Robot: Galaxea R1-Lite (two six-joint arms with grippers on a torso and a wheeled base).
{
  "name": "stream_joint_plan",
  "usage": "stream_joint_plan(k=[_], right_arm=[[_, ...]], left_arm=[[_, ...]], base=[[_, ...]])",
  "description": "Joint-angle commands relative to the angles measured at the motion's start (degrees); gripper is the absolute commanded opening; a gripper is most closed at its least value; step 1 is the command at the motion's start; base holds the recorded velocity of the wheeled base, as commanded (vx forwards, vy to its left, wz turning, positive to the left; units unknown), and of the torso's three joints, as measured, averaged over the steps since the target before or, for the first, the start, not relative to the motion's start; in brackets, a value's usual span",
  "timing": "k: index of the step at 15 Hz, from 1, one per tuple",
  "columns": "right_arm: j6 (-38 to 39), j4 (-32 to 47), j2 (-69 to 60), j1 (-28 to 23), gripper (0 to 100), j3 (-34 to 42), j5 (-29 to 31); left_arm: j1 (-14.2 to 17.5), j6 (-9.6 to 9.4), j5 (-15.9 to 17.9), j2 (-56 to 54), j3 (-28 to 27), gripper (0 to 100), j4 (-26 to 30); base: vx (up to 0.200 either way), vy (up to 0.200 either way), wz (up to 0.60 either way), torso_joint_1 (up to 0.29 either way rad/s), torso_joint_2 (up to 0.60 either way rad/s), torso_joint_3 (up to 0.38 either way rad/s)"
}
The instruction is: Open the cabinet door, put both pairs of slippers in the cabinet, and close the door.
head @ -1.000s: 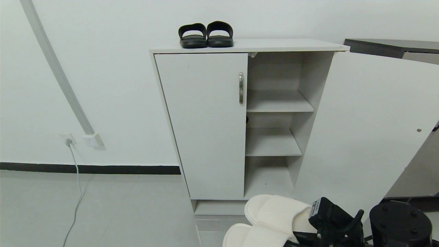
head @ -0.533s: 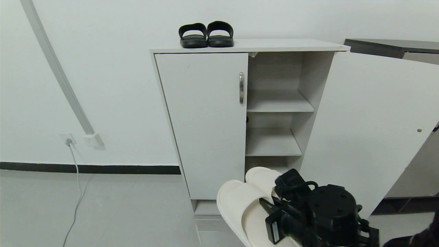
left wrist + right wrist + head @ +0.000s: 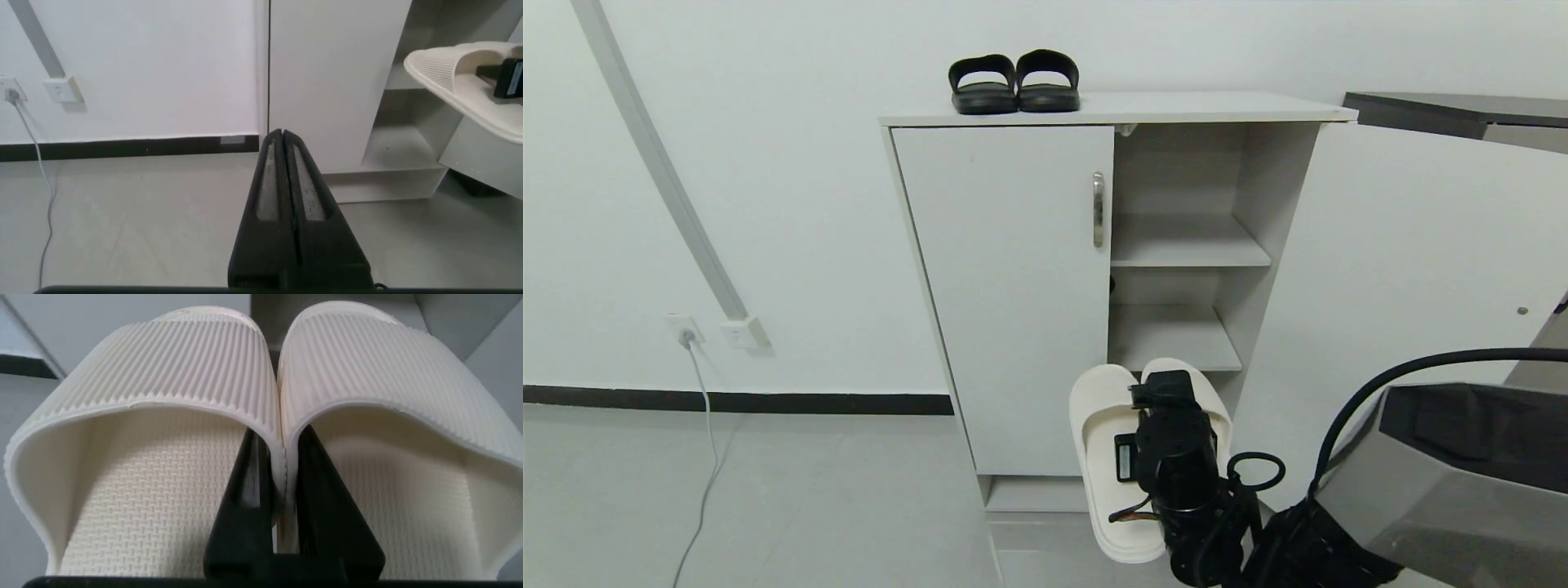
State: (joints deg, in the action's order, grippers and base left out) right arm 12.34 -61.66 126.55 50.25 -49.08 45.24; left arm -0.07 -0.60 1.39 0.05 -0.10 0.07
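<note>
A white cabinet (image 3: 1013, 327) stands against the wall, its right door (image 3: 1405, 310) swung open and its left door shut. Bare shelves (image 3: 1176, 335) show inside. A pair of black slippers (image 3: 1014, 82) rests on the cabinet top. My right gripper (image 3: 276, 469) is shut on the pair of white slippers (image 3: 204, 433), pinching their inner straps together. In the head view the white slippers (image 3: 1098, 433) hang in front of the lowest opening, toes toward the cabinet. My left gripper (image 3: 282, 175) is shut and holds nothing, low over the floor left of the cabinet; the white slippers (image 3: 458, 77) show beyond it.
A dark-topped unit (image 3: 1454, 110) stands behind the open door. A wall socket with a grey cable (image 3: 707, 425) lies left of the cabinet, with bare floor (image 3: 768, 506) in front. The open door stands close beside my right arm.
My right arm has lifted the white slippers from low in view and turned them toes-first toward the cabinet's lower opening. The arm's elbow has come into view at the right.
</note>
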Motion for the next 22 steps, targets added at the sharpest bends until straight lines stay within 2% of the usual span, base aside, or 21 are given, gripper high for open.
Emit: stream_joint_plan(k=[1,6,10,14,22], right_arm=[[0.23,-0.04,2.30,-1.12,0,-0.67,0.11],[0.41,-0.13,4.32,-2.53,0,-1.63,0.99],[0.32,-0.39,8.01,-3.93,0,-4.36,0.99],[-1.09,-2.85,8.98,-4.63,0,-5.50,-2.44],[-1.26,-2.85,11.53,-5.34,0,-8.14,-2.52]], left_arm=[[-0.01,-0.02,0.02,0.13,0.01,0,0.01],[-0.01,-0.02,0.02,0.13,0.01,0,0.01],[-0.01,0.16,-0.07,0.13,0.01,0,0.01],[-0.01,0.16,-0.07,0.13,0.01,0,0.01],[-0.01,0.07,-0.07,0.13,0.01,0,0.01]], base=[[0.000,-0.200,0.00,-0.002,0.00,0.007],[0.000,-0.200,0.00,0.006,0.00,0.001],[0.000,0.000,0.00,0.000,0.00,0.000],[0.000,0.000,0.00,0.000,0.00,0.000],[0.000,0.000,0.00,0.000,0.00,0.000]])
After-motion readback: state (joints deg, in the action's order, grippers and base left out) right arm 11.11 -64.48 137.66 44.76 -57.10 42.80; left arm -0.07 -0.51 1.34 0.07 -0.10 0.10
